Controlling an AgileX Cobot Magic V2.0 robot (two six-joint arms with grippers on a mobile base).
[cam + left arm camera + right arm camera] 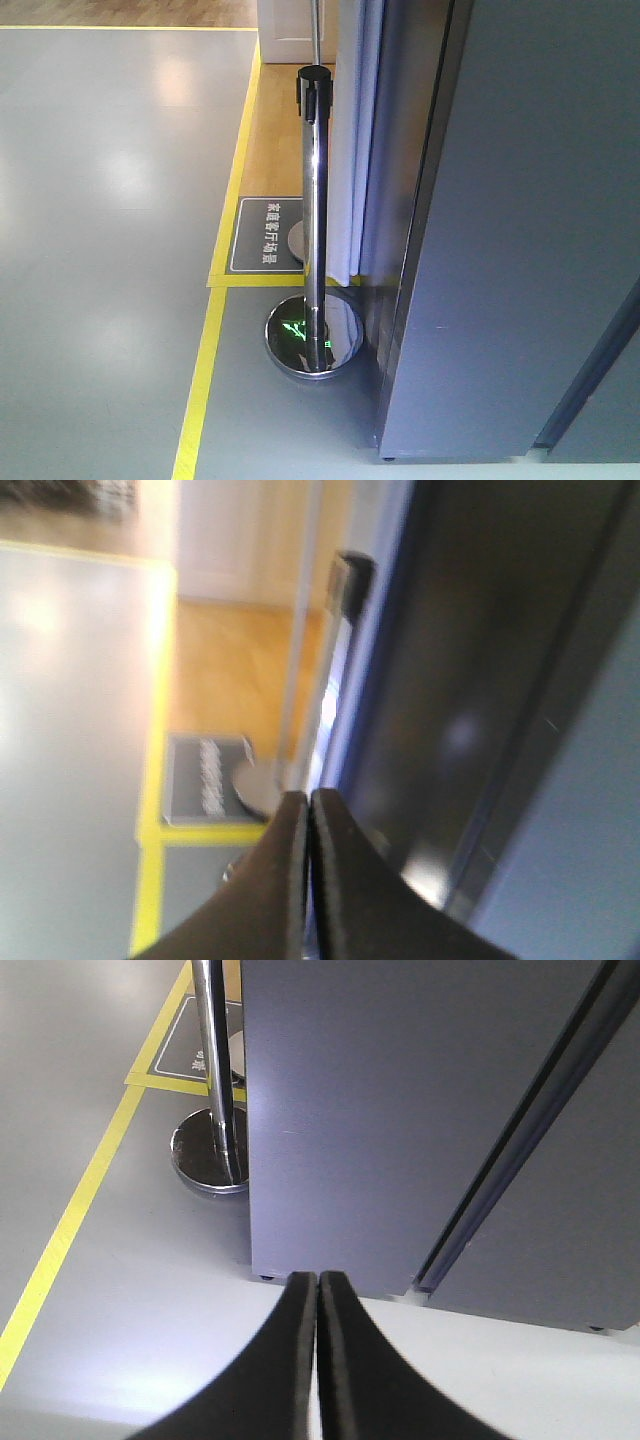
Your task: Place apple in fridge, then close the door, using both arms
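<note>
Both grippers sit pinched shut and empty at the bottom of their wrist views: the right gripper (317,1285), its fingers pressed together, points at the foot of the dark grey fridge (400,1110), while the left gripper (308,805), likewise closed on nothing, faces the fridge's edge in a badly blurred frame. The apple appears in no view, so its whereabouts cannot be told from here. The door (540,220) looks closed, its grey outer face filling the right half of the front view and a dark vertical seam (520,1130) running diagonally through the right wrist view; with the left wrist view so soft, a slight gap cannot be ruled out. On that reading, the task stands either at its very start or at its finish. If the start, the next move calls for finding the apple and opening the door.

Beyond the grippers lies a smooth, glossy grey floor (100,200) marked with a yellow line (205,360). A chrome stanchion post (314,200) (its round base mirror-bright) stands just beside the fridge at centre frame. Farther back, a dark floor sign (262,235) lies on wood flooring (275,130) at upper centre.
</note>
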